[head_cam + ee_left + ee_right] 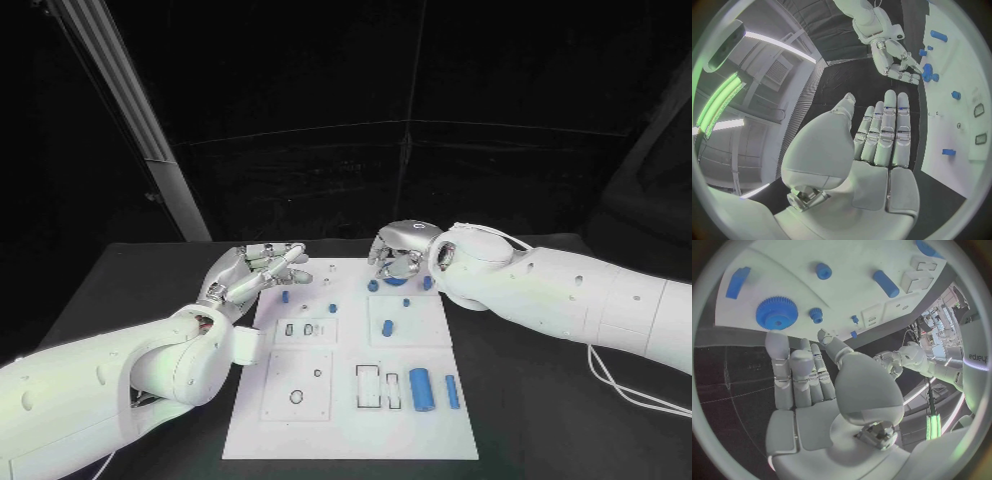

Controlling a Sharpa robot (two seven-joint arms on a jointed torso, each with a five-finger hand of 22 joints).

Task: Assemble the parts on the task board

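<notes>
While both silver many-fingered hands hang over the far end of the white rectangular task board point(351, 400), every blue part lies on that board.

Left hand point(257, 272): just off the board's far left corner, fingers straight and spread, nothing in them; the left wrist view shows the palm bare point(879, 150).

Right hand point(400, 255): above the board's far edge, fingers partly curled, thumb opposite them, holding nothing; in the right wrist view its fingertips point(776, 340) reach just short of the board's edge, close to the gear.

Blue toothed gear wheel point(776, 313): flat on the board at its far edge, beside the right hand, untouched.

Small blue pinion point(816, 315): on the board just beside the gear wheel.

Short blue cylinder point(387, 326): lying near the board's middle.

Large blue cylinder point(421, 389): lying toward the board's near right side, beside 2 rectangular slots.

Slim blue bar point(451, 392): lying just to the right of the large cylinder, parallel to it.

Small blue pegs point(286, 297): standing in the board's far left part, near the left hand.
</notes>
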